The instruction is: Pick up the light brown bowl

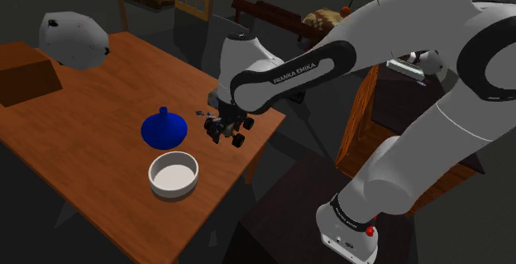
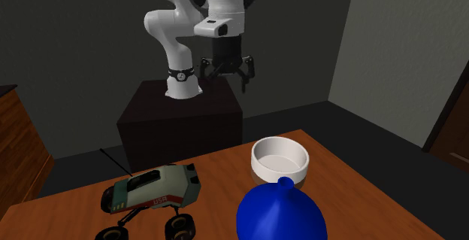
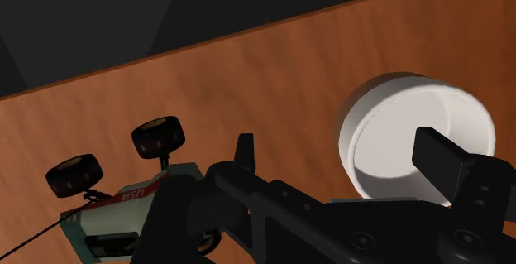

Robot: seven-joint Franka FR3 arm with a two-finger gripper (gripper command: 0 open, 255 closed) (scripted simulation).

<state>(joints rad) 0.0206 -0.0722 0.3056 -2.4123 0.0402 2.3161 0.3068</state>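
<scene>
A dim room holds a wooden table, with the dark stand just beyond its edge. The white arm reaches over the boards. A blue flask-shaped vessel stands just beside the bowl, which is drawn white, sits upright and lies near the table's edge on the stand's side. A small toy car rests near both. The gripper hangs raised, clear of the bowl, its jaws apart and holding nothing.

Wood-grained table, smooth matt white bowl, smooth blue vase.
</scene>
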